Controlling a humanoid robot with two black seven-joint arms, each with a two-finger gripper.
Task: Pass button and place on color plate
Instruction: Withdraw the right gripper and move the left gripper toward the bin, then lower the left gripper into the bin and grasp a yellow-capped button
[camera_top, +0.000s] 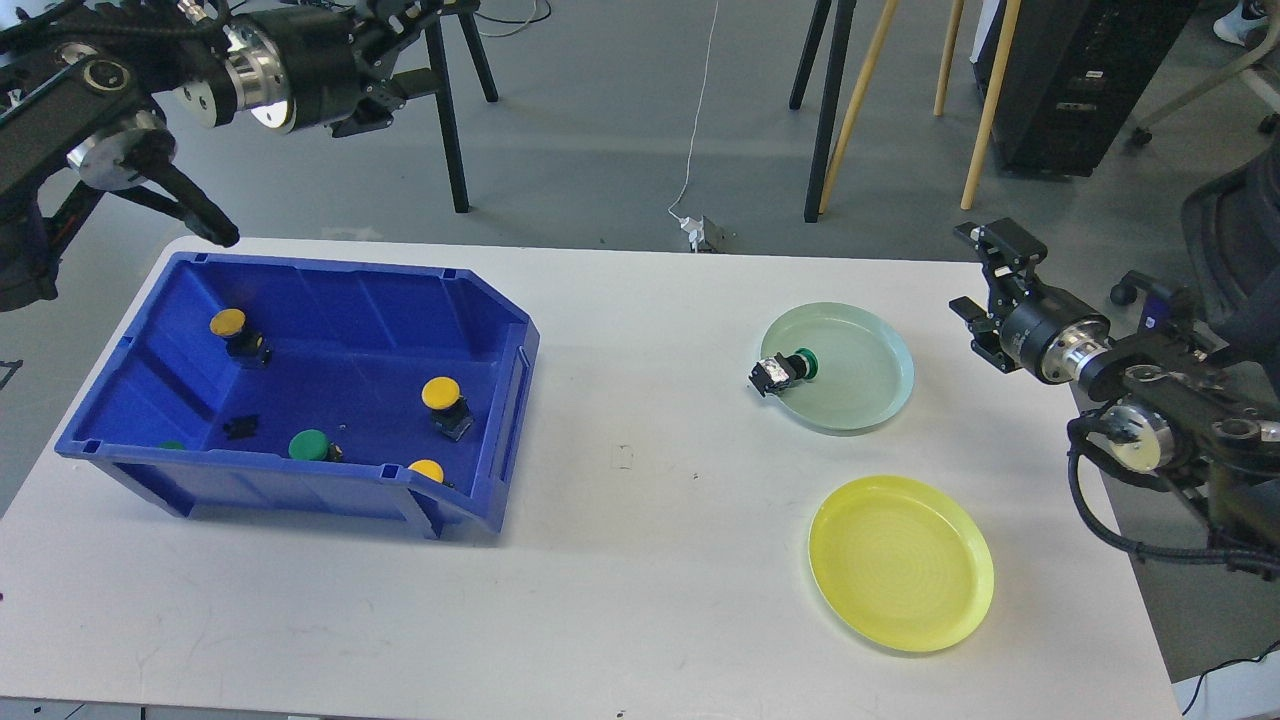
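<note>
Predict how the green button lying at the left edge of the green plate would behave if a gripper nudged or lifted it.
The green button lies on its side across the rim of the green plate, so a nudge would probably tip it onto the table or into the plate. Its round cap may let it roll in an arc. It looks rigid and small, so likely light, though the boxy base should stop long rolls.

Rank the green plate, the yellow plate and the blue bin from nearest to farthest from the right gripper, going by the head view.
From the right gripper:
1. Green plate, just to its left on the table's right side, with a green button lying at its left rim.
2. Yellow plate, further toward the table's front edge.
3. Blue bin, far across on the table's left side.
</note>
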